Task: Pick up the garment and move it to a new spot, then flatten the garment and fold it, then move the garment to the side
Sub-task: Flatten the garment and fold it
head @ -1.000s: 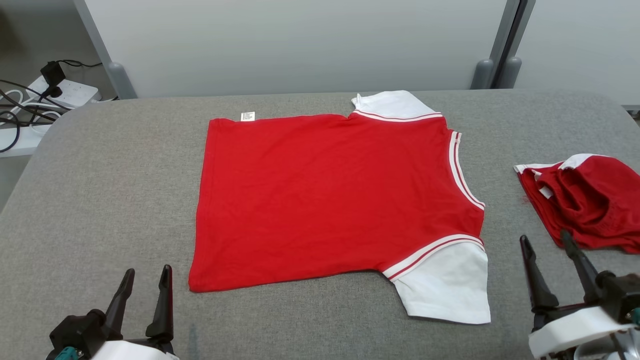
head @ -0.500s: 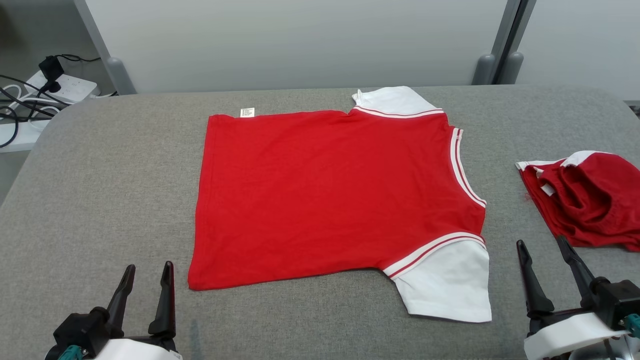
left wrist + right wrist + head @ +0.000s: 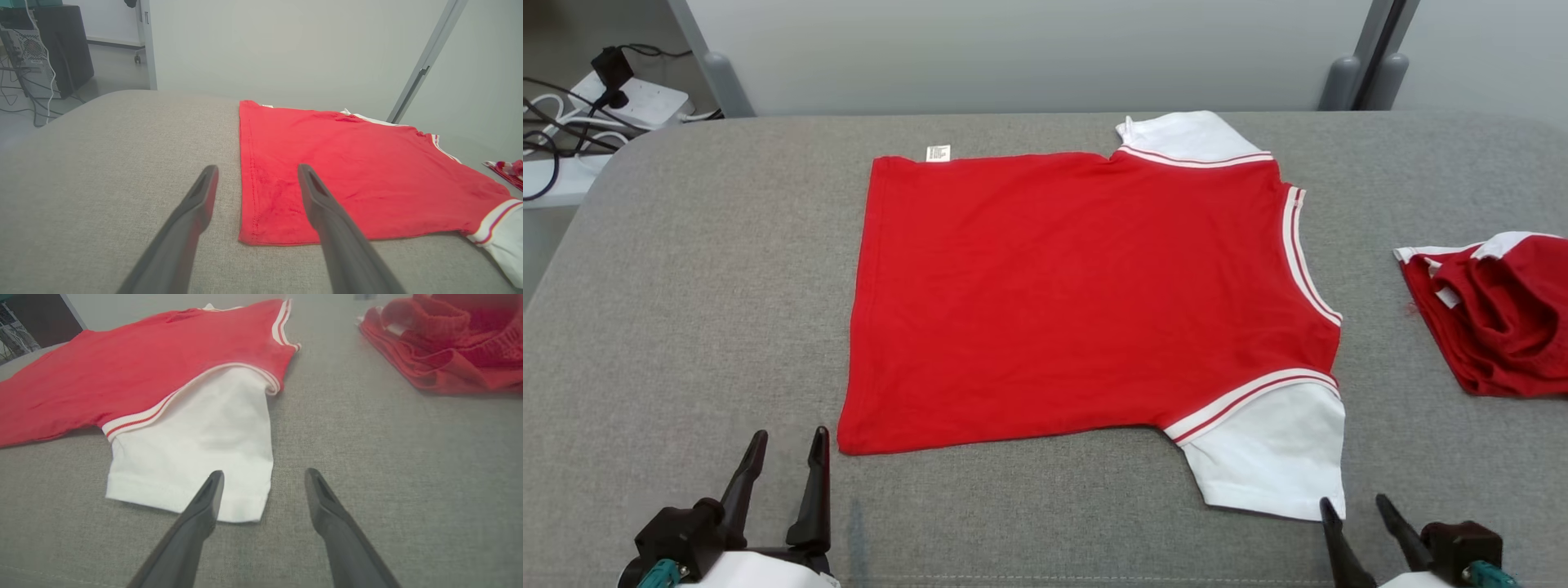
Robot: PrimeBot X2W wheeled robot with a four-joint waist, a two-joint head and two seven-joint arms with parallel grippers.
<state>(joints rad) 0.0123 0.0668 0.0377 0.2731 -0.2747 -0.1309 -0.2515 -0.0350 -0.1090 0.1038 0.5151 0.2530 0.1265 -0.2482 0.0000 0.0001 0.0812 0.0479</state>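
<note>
Spread and empty at the bottom edge, the left gripper [image 3: 789, 437] sits by the hem corner [image 3: 851, 439], the right gripper [image 3: 1354, 501] by the white sleeve [image 3: 1274, 457]. The red white-sleeved jersey T-shirt [image 3: 1078, 294] lies flat mid-frame on the grey fabric tabletop [image 3: 686, 286]; folding looks next, needing near-edge pinches.

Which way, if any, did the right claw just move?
Yes. The right claw moved left and toward the robot, to the near corner of the white sleeve.

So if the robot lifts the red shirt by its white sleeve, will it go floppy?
Probably floppy: the red shirt lies thin and flat with soft wrinkles, so it should droop. It looks light, being thin cloth. The white sleeve would likely bunch where pinched.
</note>
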